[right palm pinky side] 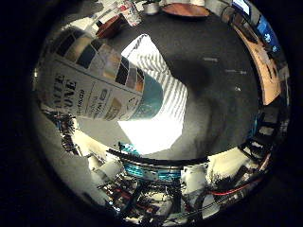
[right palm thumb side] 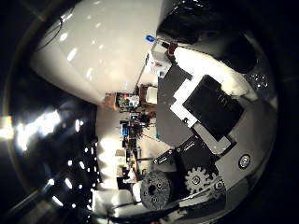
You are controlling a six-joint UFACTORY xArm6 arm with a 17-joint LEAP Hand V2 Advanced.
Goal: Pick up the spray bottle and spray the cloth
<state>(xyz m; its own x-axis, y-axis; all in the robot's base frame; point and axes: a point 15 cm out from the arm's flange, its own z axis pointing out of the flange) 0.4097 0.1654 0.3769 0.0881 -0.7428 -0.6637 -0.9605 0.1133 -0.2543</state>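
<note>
The spray bottle fills much of the little finger side view, close against my palm. Its body carries a pale label with coloured squares and ends in a teal part. It hangs well above the dark table, over a white cloth with grey stripes that lies flat there. The bottle's head and trigger are hidden. My right hand shows in the thumb side view as curled white and black fingers with gears, bent across in front of the palm, so it holds the bottle.
A brown round tabletop stands past the table's far edge. A wooden bench with screens runs along one side. Robot equipment crowds the near table edge.
</note>
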